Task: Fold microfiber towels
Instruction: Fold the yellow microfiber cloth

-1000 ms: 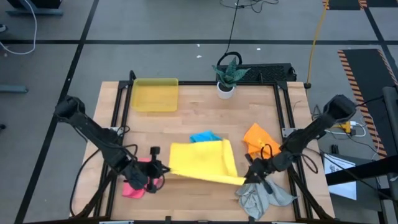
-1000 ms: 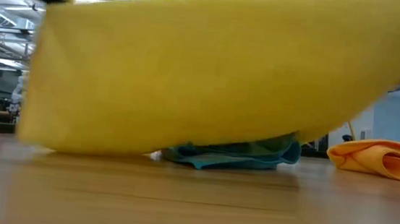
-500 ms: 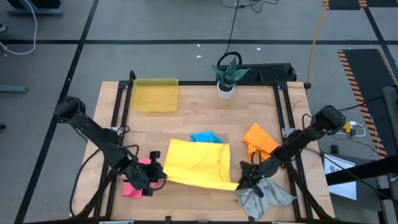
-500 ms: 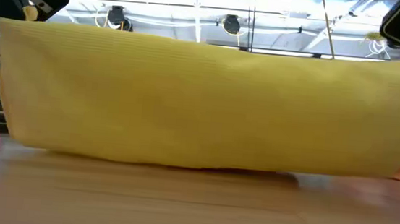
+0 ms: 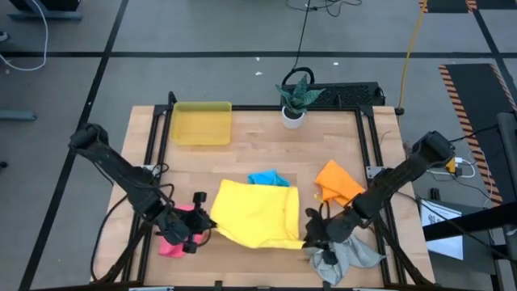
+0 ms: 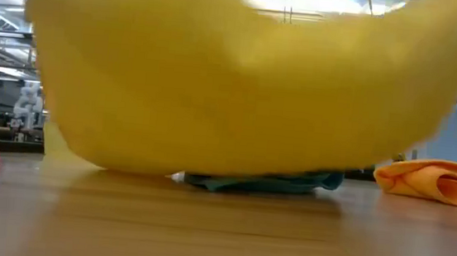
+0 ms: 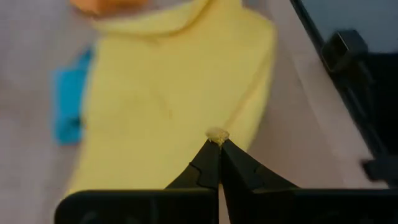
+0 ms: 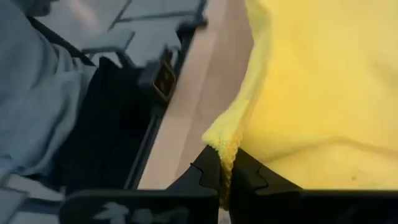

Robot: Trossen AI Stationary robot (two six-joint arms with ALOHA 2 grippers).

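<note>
The yellow microfiber towel (image 5: 257,212) is spread at the table's near middle, and its raised near edge fills the low view (image 6: 241,79). My left gripper (image 5: 208,229) is shut on its near left corner. My right gripper (image 5: 310,235) is shut on its near right corner. The towel's far part lies on the table beside the blue towel (image 5: 266,178). The pink towel (image 5: 172,241) lies under my left arm, the orange towel (image 5: 338,181) at the right, and the grey towel (image 5: 347,254) under my right arm. My left gripper pinches the yellow towel's near left corner (image 7: 217,134) between its two fingertips, slanting down from the table's left. The corner is lifted clear; the far part (image 5: 252,189) stays on the table. My right gripper pinches the near right corner (image 8: 224,144) between its fingertips, slanting down from the table's right. That corner is lifted too, and the near edge (image 6: 233,166) sags slack between the two grippers.
A translucent yellow tray (image 5: 200,123) stands at the far left and a potted plant (image 5: 293,101) at the far middle. Bare wood (image 5: 258,149) lies between them and the towels. A black frame edges the table.
The left gripper has risen a little with the yellow towel's near left corner; the right one has stayed about as high and gone toward the table's left. The near edge, first tilted down to the right, came level and taut, and now hangs higher and sags in the middle. The far part stayed down.
</note>
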